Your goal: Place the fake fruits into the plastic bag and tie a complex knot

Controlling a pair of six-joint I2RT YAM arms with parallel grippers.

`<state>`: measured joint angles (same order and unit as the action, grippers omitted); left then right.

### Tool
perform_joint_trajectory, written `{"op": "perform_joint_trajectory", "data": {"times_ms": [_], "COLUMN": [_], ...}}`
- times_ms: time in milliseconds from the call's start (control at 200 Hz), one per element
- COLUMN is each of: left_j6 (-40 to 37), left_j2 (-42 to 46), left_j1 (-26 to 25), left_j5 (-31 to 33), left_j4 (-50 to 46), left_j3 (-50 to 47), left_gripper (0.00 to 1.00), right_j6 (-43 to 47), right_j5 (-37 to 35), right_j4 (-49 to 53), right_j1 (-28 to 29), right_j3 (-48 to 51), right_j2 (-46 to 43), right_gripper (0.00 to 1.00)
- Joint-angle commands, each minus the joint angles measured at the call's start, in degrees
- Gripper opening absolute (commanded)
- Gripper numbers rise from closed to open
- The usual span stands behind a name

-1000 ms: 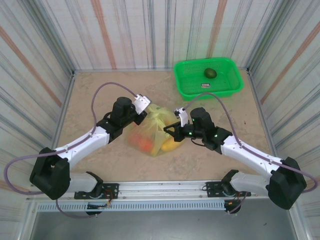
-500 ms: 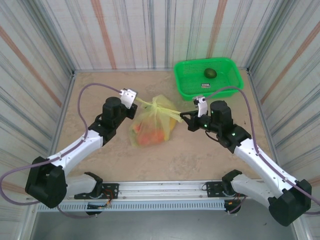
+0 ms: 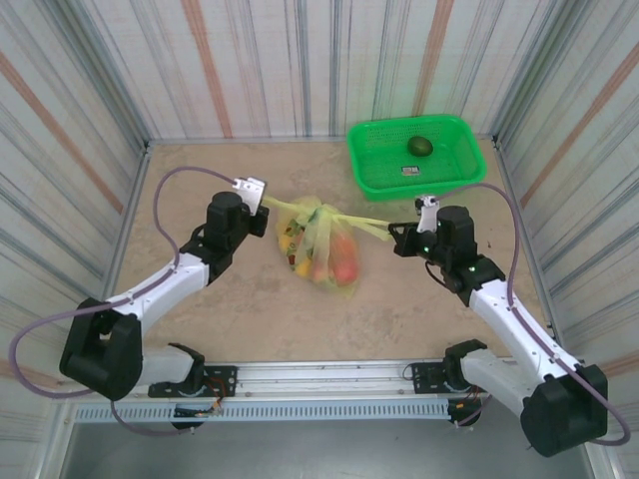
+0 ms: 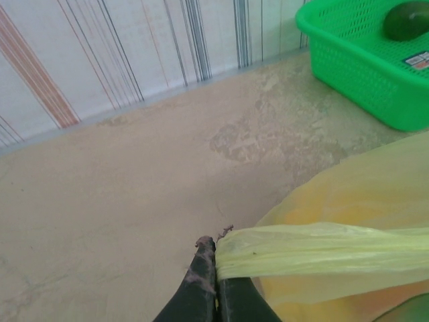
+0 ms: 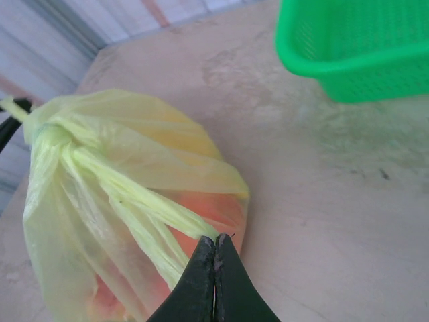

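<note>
Both hands are pressed together on film. My left hand (image 4: 214, 260) pinches the left strap (image 4: 322, 249) between its dark fingertips. The strap runs flat and stretched toward the right edge of the left wrist view.

My right hand (image 5: 214, 247) pinches the right strap (image 5: 137, 201). That one leads up and left to the knot (image 5: 52, 137), a tight bunched lump at the gathered mouth of the plastic bag (image 3: 324, 249).

From above, the bag sits mid-surface (image 3: 230, 309) between the two hands. The straps are drawn out to either side in nearly one line. The knot is on the far side of the bag, and the body spreads toward the arm bases. The bag looks to be resting on the surface, though I cannot tell whether it bears any weight there.

The fake fruits (image 3: 339, 267) show through the film as orange and red shapes, with some yellow near the knot. I cannot count them.

The green basket (image 3: 454, 170) stands at the far right, well apart from the bag. A dark green fruit (image 3: 419, 147) lies inside it near the far wall.
</note>
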<state>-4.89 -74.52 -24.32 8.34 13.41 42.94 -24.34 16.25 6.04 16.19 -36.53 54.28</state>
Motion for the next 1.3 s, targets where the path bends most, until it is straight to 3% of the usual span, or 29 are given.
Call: {"op": "perform_joint_trajectory", "data": {"times_ms": [0, 155, 321, 491, 651, 842, 947, 1017, 1152, 1192, 1292], "left_j6": [3.97, 4.81, 6.38, 7.08, 6.47, 4.6, 0.94, -3.6, -6.23, -5.56, -5.45], "left_j2": [-0.43, -2.49, -3.95, -4.9, -5.76, -5.72, -6.43, -6.38, -5.37, -4.5, -1.37], "left_j1": [5.04, 6.7, 8.7, 10.24, 10.43, 9.01, 6.27, 2.45, -0.38, -0.46, -1.74], "left_j5": [11.72, 13.68, 16.29, 19.1, 19.61, 16.13, 4.43, 1.97, -0.14, -0.58, -0.78], "left_j4": [-0.08, -1.86, -3.12, -3.83, -4.97, -3.3, -0.24, 1.25, -2.41, -3.47, -4.59], "left_j3": [0.39, 1.07, 0.84, 0.5, 1.11, 0.88, 1.13, 1.09, 2.35, 2.5, 1.89], "left_gripper": [0.0, 0.0, 0.0, 0.0, 0.0, 0.0, 0.0, 0.0, 0.0, 0.1, 0.56], "right_j6": [-5.37, -11.17, -10.21, -11.18, -9.8, -8.73, -7.42, -5.11, -3.36, -3.34, -2.0], "right_j5": [-10.8, -18.3, -26.74, -27.81, -27.58, -18.24, -13.18, -12.29, -6.81, -5.37, -5.04], "right_j4": [0.2, -4.23, -5.2, -5.64, -6.06, -8.16, -11.03, -10.31, -6.76, -5.83, -3.24], "right_j1": [-5.96, -8.32, -9.93, -15.02, -15.44, -14.74, -11.73, -8.4, -5.44, -5.22, -4.76], "right_j3": [3.03, 8.86, 12.29, 14.47, 13.8, 11.51, 9.82, 7.1, 1.3, 0.3, -1.02], "right_j2": [-1.17, -3.06, -4.4, -4.77, -1.81, 1.47, 1.93, 2.14, 7.06, 7.45, 6.35], "right_gripper": [0.0, 0.0, 0.0, 0.0, 0.0, 0.0, 0.0, 0.0, 0.17, 0.21, 0.4]}}
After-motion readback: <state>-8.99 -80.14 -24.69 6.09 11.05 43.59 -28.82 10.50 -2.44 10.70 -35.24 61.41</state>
